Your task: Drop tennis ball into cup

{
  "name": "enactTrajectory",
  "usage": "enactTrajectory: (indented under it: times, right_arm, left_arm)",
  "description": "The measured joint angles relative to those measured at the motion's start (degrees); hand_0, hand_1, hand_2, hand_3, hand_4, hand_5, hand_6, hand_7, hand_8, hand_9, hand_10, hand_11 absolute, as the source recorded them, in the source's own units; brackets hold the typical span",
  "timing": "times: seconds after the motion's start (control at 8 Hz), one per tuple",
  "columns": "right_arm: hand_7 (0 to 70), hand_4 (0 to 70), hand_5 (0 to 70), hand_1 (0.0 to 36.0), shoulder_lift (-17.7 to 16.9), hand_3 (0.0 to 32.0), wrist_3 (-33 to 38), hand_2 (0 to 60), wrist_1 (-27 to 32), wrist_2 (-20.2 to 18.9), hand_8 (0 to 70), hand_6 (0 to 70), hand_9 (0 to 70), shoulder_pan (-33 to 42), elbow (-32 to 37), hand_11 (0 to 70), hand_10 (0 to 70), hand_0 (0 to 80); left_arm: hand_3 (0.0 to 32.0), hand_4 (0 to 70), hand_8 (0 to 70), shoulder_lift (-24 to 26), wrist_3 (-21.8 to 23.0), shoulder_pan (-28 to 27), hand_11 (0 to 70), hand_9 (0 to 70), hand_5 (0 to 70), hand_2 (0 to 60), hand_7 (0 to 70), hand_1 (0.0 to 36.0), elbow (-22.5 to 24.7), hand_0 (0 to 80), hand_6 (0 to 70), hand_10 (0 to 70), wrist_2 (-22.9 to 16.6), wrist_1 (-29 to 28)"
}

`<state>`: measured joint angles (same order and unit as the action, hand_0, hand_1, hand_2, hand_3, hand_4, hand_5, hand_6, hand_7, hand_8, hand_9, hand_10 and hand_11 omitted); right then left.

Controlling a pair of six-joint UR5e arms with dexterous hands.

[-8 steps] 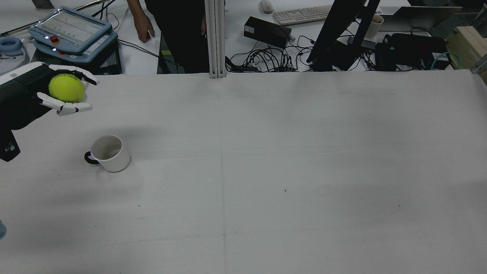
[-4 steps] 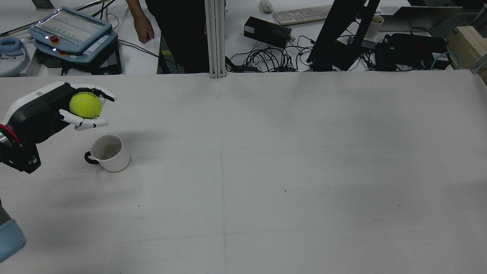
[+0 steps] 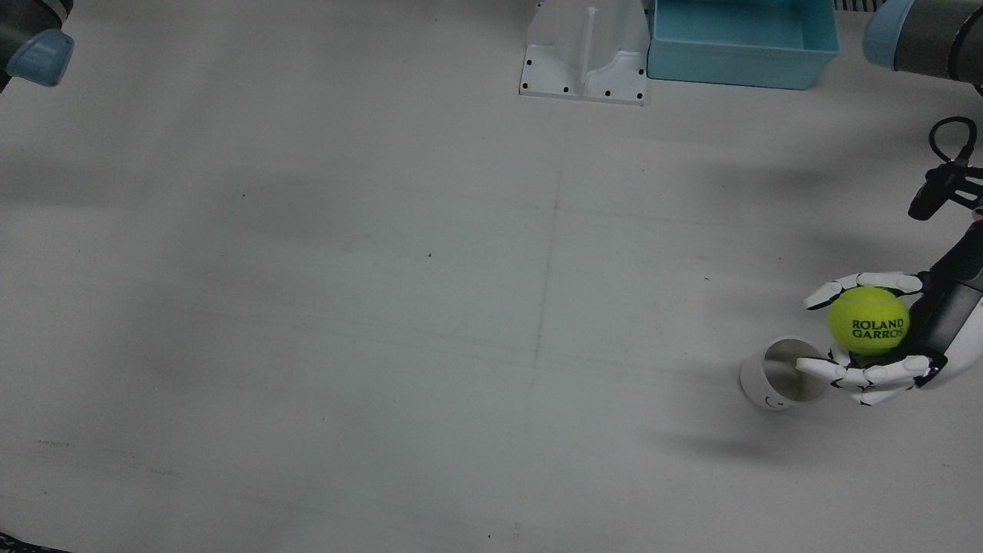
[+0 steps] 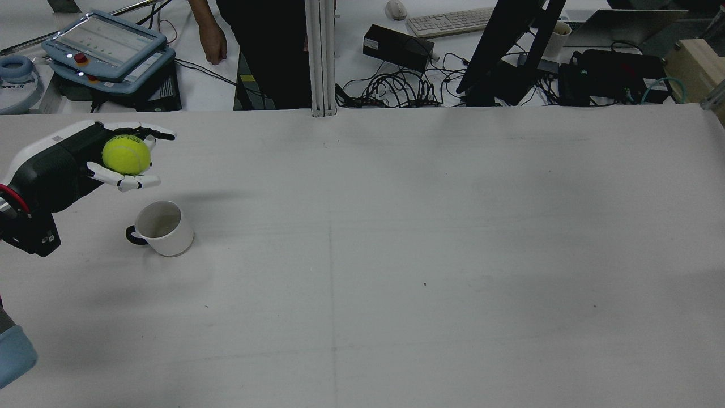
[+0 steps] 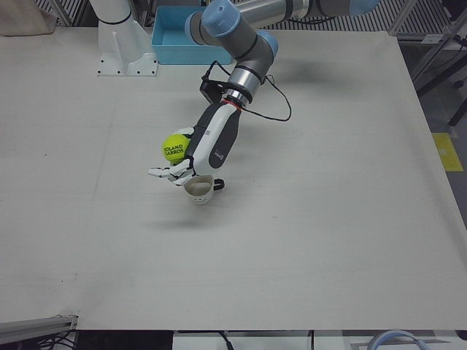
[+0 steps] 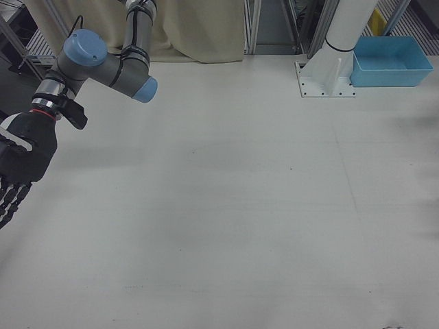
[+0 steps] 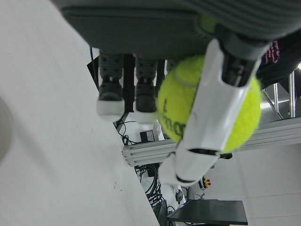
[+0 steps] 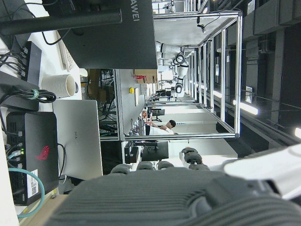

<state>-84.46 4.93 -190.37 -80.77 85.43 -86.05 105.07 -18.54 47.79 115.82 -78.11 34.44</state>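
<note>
My left hand is shut on a yellow-green tennis ball and holds it above the table. The ball reads "ROLAND GARROS" in the front view. A white cup with a dark handle stands upright on the table, just below and beside the hand. In the front view the lower fingers overlap the cup's rim, and the ball sits off to the side of the opening. The left-front view shows the ball above the cup. My right hand hangs far off, fingers spread, empty.
A blue bin and a white pedestal base stand at the robot's edge of the table. Beyond the table's far edge in the rear view are a teach pendant, cables, a monitor and a standing person.
My left hand has carried the ball from the table's far left corner inward and lower, toward the cup, then lifted slightly. The ball stays held. The cup has not moved.
</note>
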Motion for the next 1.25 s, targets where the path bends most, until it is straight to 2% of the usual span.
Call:
enactTrajectory:
  times: [0.12,0.25,1.0,1.12,1.25]
  right_arm:
    - [0.0,0.0,0.0,0.0,0.0,0.0,0.0,0.0,0.0,0.0,0.0,0.0,0.0,0.0,0.0,0.0,0.0,0.0]
    - [0.0,0.0,0.0,0.0,0.0,0.0,0.0,0.0,0.0,0.0,0.0,0.0,0.0,0.0,0.0,0.0,0.0,0.0]
    - [0.0,0.0,0.0,0.0,0.0,0.0,0.0,0.0,0.0,0.0,0.0,0.0,0.0,0.0,0.0,0.0,0.0,0.0]
    - [0.0,0.0,0.0,0.0,0.0,0.0,0.0,0.0,0.0,0.0,0.0,0.0,0.0,0.0,0.0,0.0,0.0,0.0]
    - [0.0,0.0,0.0,0.0,0.0,0.0,0.0,0.0,0.0,0.0,0.0,0.0,0.0,0.0,0.0,0.0,0.0,0.0]
  left_arm:
    - [0.0,0.0,1.0,-0.07,-0.01,0.01,3.1,3.3,7.0,29.9,0.0,27.2,0.01,51.9,1.7,0.4,-0.06,-1.14]
    - [0.0,0.0,0.0,-0.1,0.0,0.01,2.6,1.9,6.9,33.2,0.0,27.5,-0.04,51.3,1.2,0.0,-0.1,-1.92]
    - [0.0,0.0,0.0,-1.61,0.03,0.12,2.2,0.0,7.1,42.0,0.0,30.2,0.3,51.6,0.5,0.0,-0.13,-4.04]
    - [0.0,0.0,0.0,-1.65,-0.14,2.33,2.1,0.0,7.3,43.7,0.0,31.3,0.94,52.1,0.4,0.0,-0.32,-3.96]
    - [0.0,0.0,0.0,-1.73,-0.47,7.04,2.2,0.0,7.5,45.2,0.0,32.1,1.47,52.4,0.2,0.0,-0.76,-3.69]
